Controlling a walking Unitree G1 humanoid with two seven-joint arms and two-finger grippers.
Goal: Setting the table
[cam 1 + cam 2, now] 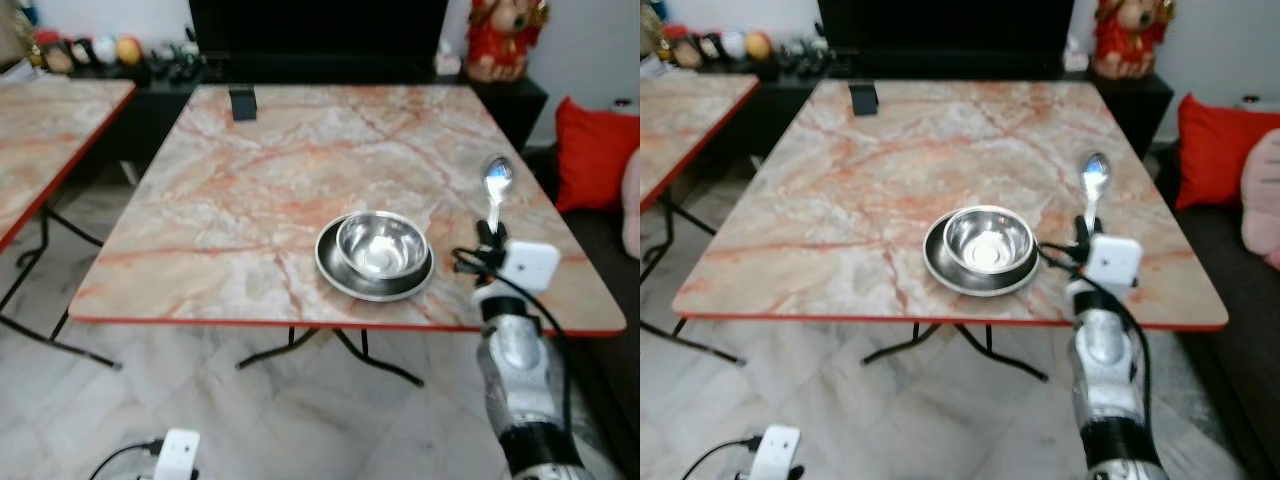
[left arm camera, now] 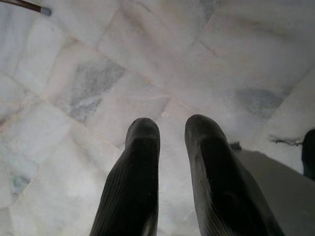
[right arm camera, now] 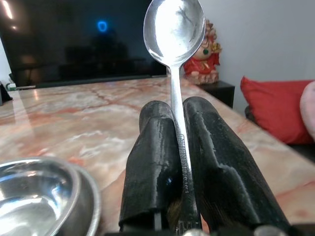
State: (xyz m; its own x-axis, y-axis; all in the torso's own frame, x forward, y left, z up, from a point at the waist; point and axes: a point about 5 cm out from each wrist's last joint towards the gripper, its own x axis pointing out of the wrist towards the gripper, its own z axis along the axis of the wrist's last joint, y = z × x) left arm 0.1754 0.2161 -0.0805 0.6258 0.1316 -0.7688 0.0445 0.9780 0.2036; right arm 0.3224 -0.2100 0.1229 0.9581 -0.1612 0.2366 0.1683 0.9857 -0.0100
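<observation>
A steel bowl (image 1: 381, 244) sits in a steel plate (image 1: 336, 268) near the front edge of the marble table (image 1: 250, 190). My right gripper (image 1: 490, 233) hovers just to the right of them, shut on the handle of a metal spoon (image 1: 496, 180) whose bowl points up and away. In the right wrist view the spoon (image 3: 173, 29) stands between the two black fingers (image 3: 152, 162), with the steel bowl (image 3: 34, 196) beside them. My left gripper (image 2: 170, 132) hangs low over the floor, its fingers slightly apart with nothing between them.
A small black object (image 1: 243, 104) stands at the table's far left. A second marble table (image 1: 40, 140) is on the left. A red cushion (image 1: 595, 150) lies on a sofa to the right, and a dark cabinet with a red figurine (image 1: 505, 35) runs along the back.
</observation>
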